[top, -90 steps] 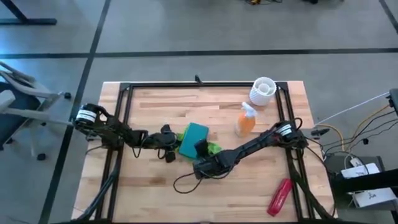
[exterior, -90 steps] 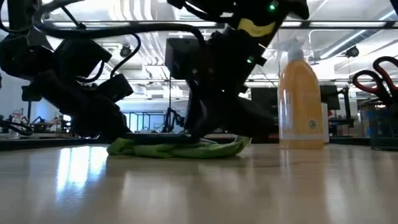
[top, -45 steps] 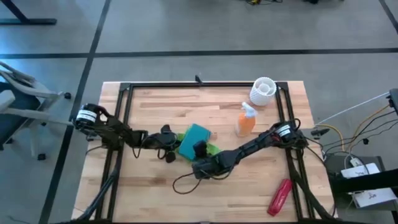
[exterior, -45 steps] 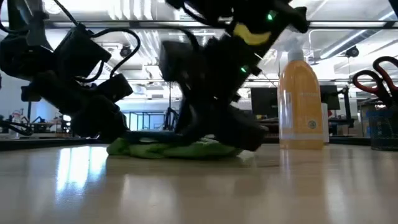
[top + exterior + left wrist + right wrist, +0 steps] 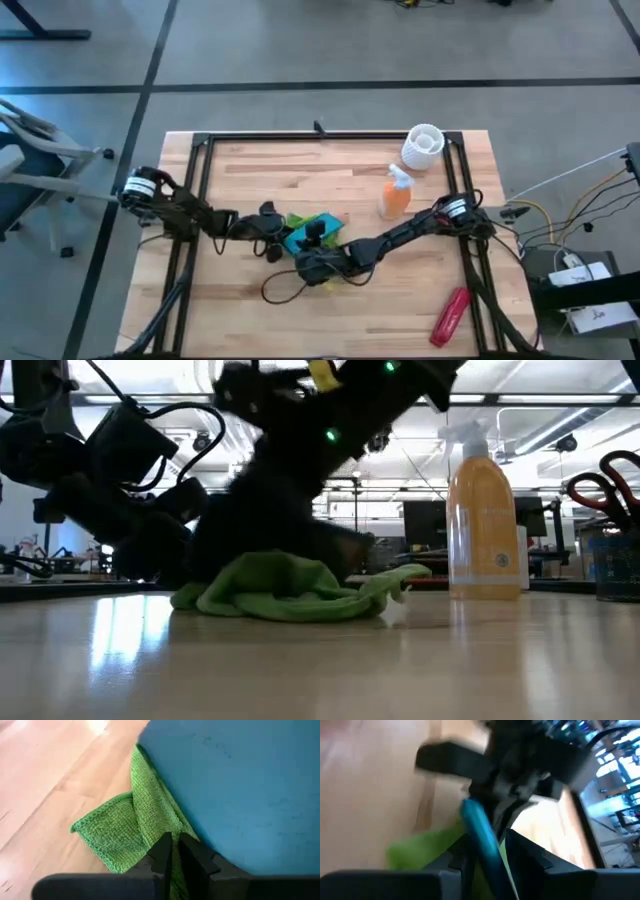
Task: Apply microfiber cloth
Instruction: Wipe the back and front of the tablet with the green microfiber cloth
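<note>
Both of my grippers sit low at the middle of the wooden table point(image 5: 260, 300), close together over the same small pile. My left gripper point(image 5: 272, 236) reaches in from the left edge; in its wrist view the two dark fingers point(image 5: 165, 856) are pressed together with almost no gap, nipping a fold of the microfiber cloth point(image 5: 120, 832). Right beside those fingers lies the teal flat device point(image 5: 240, 790), its edge resting over the cloth.

My right gripper point(image 5: 312, 262) comes in from the right side of the table, arm slanting down from above the boards. Its wrist view shows the teal device point(image 5: 481, 840) edge-on between my two fingers, so I am gripping it, with green cloth point(image 5: 420, 852) bunched just beneath.

From table height the cloth point(image 5: 290, 590) is a rumpled lime-green heap on the tabletop, both dark arms directly over it.

Farther toward the right rear stand an orange spray bottle point(image 5: 394, 194) and a white ribbed cup point(image 5: 422, 146), well apart from the cloth. A red tool point(image 5: 449, 316) lies near the right front corner.
</note>
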Action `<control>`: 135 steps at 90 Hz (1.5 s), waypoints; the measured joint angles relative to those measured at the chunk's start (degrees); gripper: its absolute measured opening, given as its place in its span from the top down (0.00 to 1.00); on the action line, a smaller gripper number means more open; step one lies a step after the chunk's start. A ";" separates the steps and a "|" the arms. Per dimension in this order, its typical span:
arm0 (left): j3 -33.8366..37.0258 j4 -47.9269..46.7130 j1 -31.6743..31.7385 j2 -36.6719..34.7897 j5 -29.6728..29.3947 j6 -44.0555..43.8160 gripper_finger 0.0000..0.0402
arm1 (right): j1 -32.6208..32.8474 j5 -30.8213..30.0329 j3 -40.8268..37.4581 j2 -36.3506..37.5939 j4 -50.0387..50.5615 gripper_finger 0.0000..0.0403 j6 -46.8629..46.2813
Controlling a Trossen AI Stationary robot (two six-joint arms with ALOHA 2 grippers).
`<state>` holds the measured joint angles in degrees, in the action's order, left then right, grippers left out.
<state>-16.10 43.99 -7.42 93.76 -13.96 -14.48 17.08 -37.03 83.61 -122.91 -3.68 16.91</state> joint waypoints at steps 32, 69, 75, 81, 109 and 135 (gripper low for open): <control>-0.02 0.06 -0.09 -0.02 -0.06 0.00 0.95 | -1.25 5.82 1.34 0.00 0.75 0.78 5.27; -0.91 0.83 -0.09 0.00 -0.28 0.00 0.95 | -6.10 18.08 11.54 0.00 22.04 0.73 -3.55; -1.89 0.90 -0.09 0.00 -0.24 0.02 0.95 | -6.49 19.49 13.30 0.00 24.45 0.74 -2.13; -3.00 0.99 -0.09 0.00 -0.24 0.18 0.95 | -6.89 19.71 15.19 0.00 26.89 0.75 -1.83; -6.09 0.68 -0.11 0.00 -1.55 2.31 0.95 | -8.94 31.68 17.62 0.00 33.61 0.76 1.97; -6.49 -1.79 -0.13 -0.02 -4.68 1.94 0.95 | -9.13 33.67 17.64 0.00 31.56 0.82 1.45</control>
<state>-22.59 42.20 -7.55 93.73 -18.64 -12.54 7.96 -3.36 101.25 -122.91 27.88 18.36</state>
